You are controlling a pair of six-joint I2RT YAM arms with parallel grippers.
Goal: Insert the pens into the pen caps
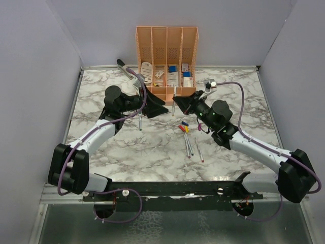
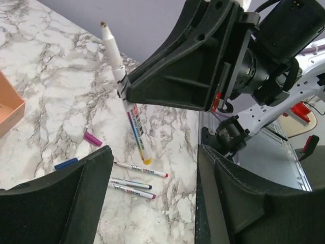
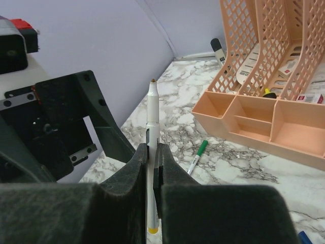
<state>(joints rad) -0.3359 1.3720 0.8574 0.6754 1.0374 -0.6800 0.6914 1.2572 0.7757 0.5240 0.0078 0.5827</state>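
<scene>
From above, we see a glossy surface [image 1: 152, 152] veined like grey-and-white marble. A peach plastic organizer [image 1: 166, 51] with latticed walls stands at its 12 o'clock edge. The left tool [image 1: 160, 109], a matte black wedge, has its fingers apart with nothing between them. The right tool [image 1: 177, 101], equally black and angular, faces it, clamped on the held pen [image 1: 173, 108], a slim whitish stick at that tool's 9 o'clock. At 6 o'clock from the right tool lie the caps [image 1: 184, 127], short coloured cylinders in a tight cluster. Beyond them, towards 5 o'clock, three loose pens [image 1: 189, 145] lie nearly parallel on the surface.

From the left wrist, the left tool's broad, dull fingers [image 2: 76, 198] fill the lower corners, set wide apart. The held pen [image 2: 133, 119] stands tilted between them and above the surface. Its dark nib points to 11 o'clock and its yellow end to 5 o'clock, and a printed colour band runs along the barrel. The right tool [image 2: 127, 89] grips it mid-barrel. A purple cap [image 2: 92, 138] and a blue cap [image 2: 66, 163] lie at 8 o'clock from the pen, and the loose pens [image 2: 137, 178] lie at 6 o'clock.

From the right wrist, the right tool [image 3: 152, 152] is pressed flat against the smooth barrel. The held pen [image 3: 152, 109] rises to 12 o'clock. At 3 o'clock, a green-tipped pen [image 3: 197, 156] lies near the organizer [image 3: 254, 112].
</scene>
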